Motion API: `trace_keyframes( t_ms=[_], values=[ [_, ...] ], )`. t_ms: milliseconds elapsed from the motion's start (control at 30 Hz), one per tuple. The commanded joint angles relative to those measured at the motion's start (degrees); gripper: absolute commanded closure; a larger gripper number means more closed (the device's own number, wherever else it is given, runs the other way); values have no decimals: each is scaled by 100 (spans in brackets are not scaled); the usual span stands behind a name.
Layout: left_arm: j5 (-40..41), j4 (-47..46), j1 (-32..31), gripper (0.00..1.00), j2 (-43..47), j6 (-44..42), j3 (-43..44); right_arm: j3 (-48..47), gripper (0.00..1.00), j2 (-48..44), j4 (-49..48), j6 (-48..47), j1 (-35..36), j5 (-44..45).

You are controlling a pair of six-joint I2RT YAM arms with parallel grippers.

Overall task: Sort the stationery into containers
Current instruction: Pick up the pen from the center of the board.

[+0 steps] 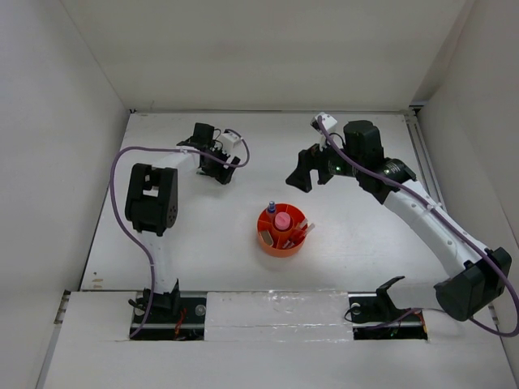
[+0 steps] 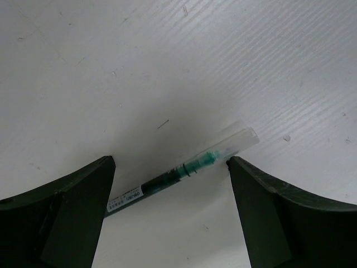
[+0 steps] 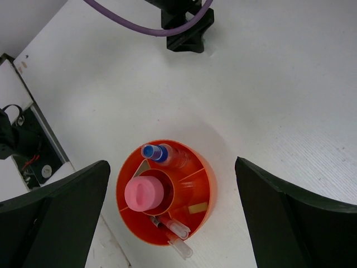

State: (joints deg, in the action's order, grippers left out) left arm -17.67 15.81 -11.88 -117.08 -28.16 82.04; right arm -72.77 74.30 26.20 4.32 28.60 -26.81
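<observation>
Straddling the dark, clear-capped plastic pen [image 2: 184,170], my left gripper [image 2: 170,162] stands wide, unclamped; next I should close squarely, then carry toward the round orange plastic tray [image 1: 280,250] at four o'clock.

The table [image 2: 251,67] looked matt white, faintly streaked and scuffed. The pen [image 2: 184,170] had a clear, glossy plastic cap (the barrel glossy too). The orange tray [image 3: 120,190] was smooth, shiny plastic.

White table [image 1: 203,235], plain white walls [image 1: 268,49] around it, faint scuff mark [image 2: 163,124]
</observation>
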Motion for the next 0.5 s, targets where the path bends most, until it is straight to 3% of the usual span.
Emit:
trace_keyframes(
  t_ms=[0,467],
  values=[
    [141,62,-7,23,317,127,-355,-281,0,-91,-167,-45,40,114],
    [721,-271,-7,34,774,505,-804,-281,0,-197,-167,-98,40,167]
  ],
)
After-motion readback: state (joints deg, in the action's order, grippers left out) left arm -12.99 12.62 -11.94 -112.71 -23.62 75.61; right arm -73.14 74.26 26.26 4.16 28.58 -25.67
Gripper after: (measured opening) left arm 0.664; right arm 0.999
